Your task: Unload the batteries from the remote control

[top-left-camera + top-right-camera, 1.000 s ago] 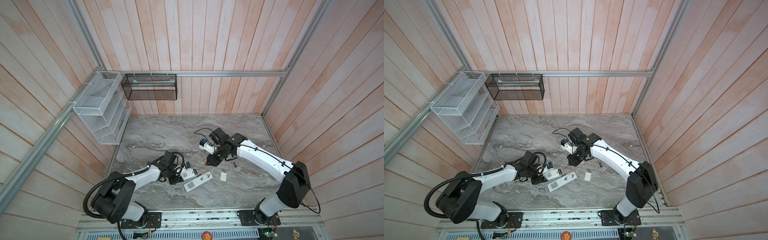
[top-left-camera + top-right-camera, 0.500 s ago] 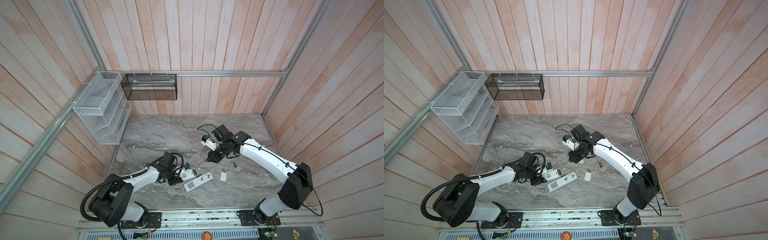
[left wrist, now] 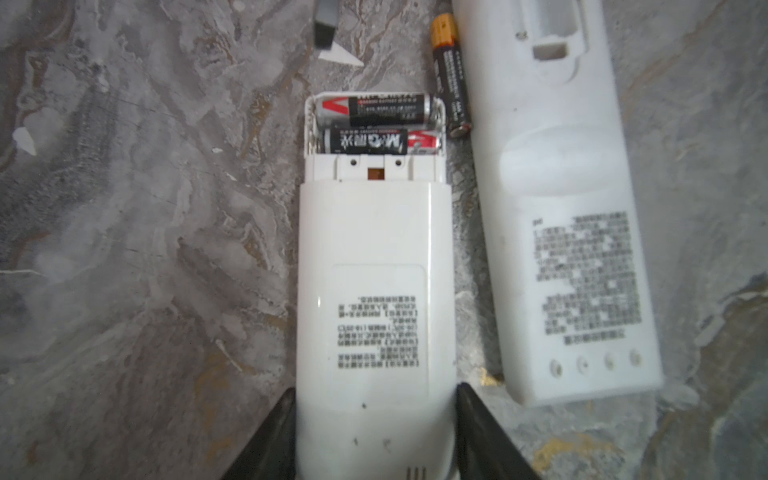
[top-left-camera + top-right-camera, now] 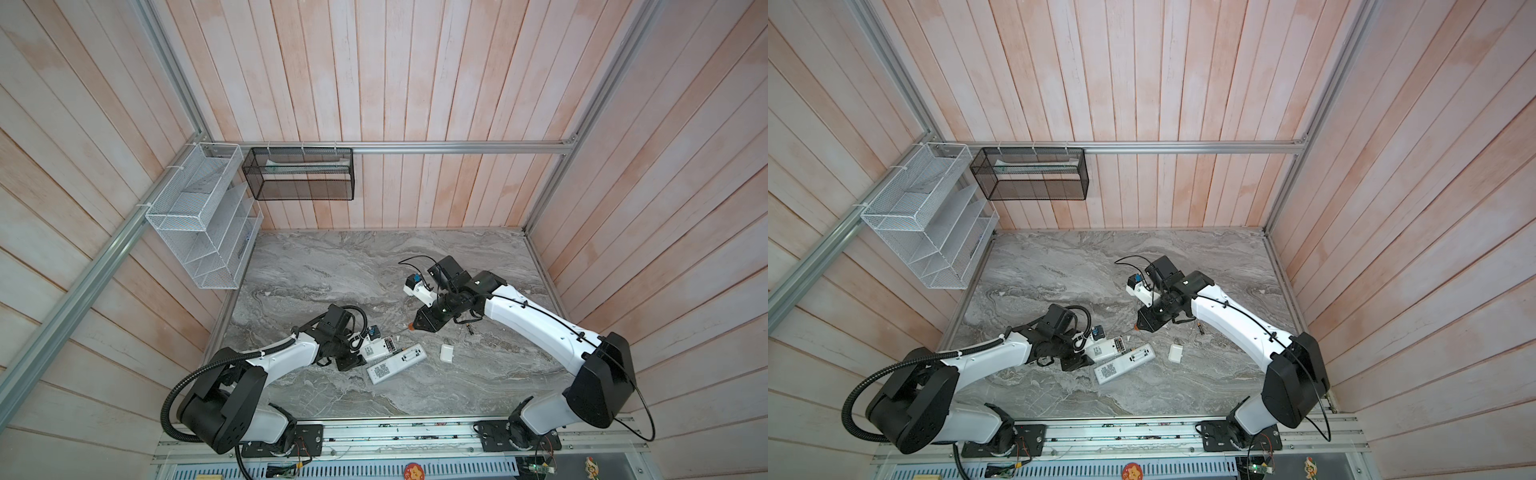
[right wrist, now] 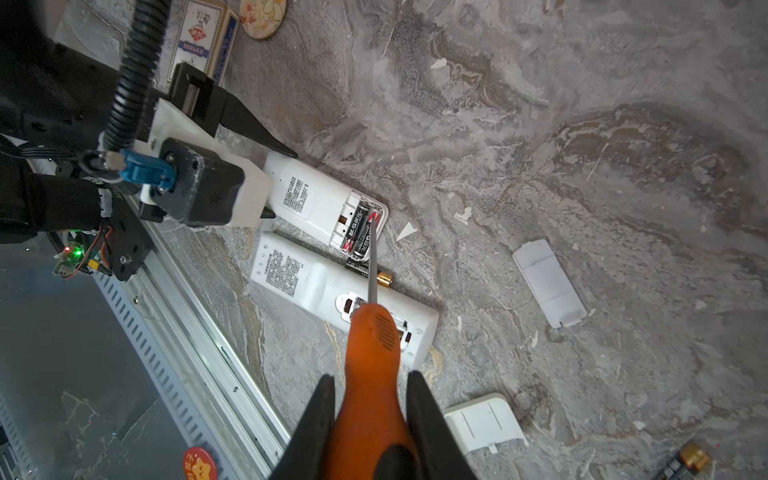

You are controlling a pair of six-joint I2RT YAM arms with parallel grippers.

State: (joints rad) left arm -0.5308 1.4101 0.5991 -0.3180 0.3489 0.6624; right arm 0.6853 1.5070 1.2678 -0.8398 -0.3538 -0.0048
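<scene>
Screwdriver (image 5: 371, 332) tip now at compartment's (image 3: 308, 124) batteries (image 3: 374, 110)

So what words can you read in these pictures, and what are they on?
"M&G": on the battery nearer the middle of the remote.
Other battery in it: print too small.
Loose battery: too small.
Label on that remote and on the second remote: blurred.
Small box and red round badge: too blurred.

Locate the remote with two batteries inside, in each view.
In both top views: remote low, just left of centre.
Left wrist: remote mid-picture, clamped in the left pincer.
Right wrist: remote at the screwdriver tip.
Shared landmark: the second remote lying alongside it.
</scene>
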